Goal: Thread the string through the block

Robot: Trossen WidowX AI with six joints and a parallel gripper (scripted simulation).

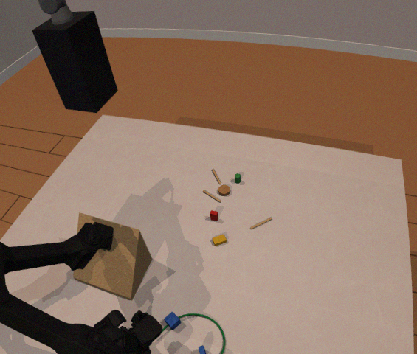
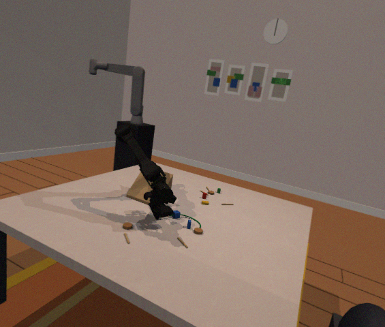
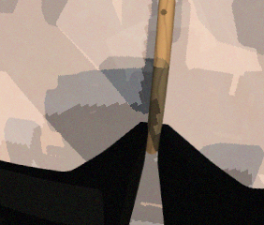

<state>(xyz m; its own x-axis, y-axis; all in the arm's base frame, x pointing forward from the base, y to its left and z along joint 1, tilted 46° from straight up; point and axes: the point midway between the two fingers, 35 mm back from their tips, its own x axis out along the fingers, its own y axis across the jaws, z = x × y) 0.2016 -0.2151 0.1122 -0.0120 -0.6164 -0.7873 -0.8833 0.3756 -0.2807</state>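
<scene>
The wooden block (image 1: 119, 278) (image 2: 137, 188), wedge-like with sloping sides, stands on the table; its hole is not visible. The green string (image 1: 193, 314) curves from a round button (image 2: 198, 230) past a blue cube (image 1: 172, 321) (image 2: 176, 214) to the gripper. My gripper (image 3: 154, 130) is shut on the end of a wooden stick (image 3: 164, 39), which runs up out of the wrist view. The joint of stick and string is hidden. The top and exterior views show the gripper low beside the blue cube, in front of the block. The arm partly covers the block.
A small blue piece (image 1: 201, 349) (image 2: 189, 224) stands inside the string's curve. Loose sticks (image 1: 260, 223) (image 2: 182, 242) (image 2: 126, 238), another button (image 2: 127, 225), a yellow piece (image 1: 219, 239), a red piece (image 1: 214, 215) and a green cylinder (image 1: 237, 178) lie around.
</scene>
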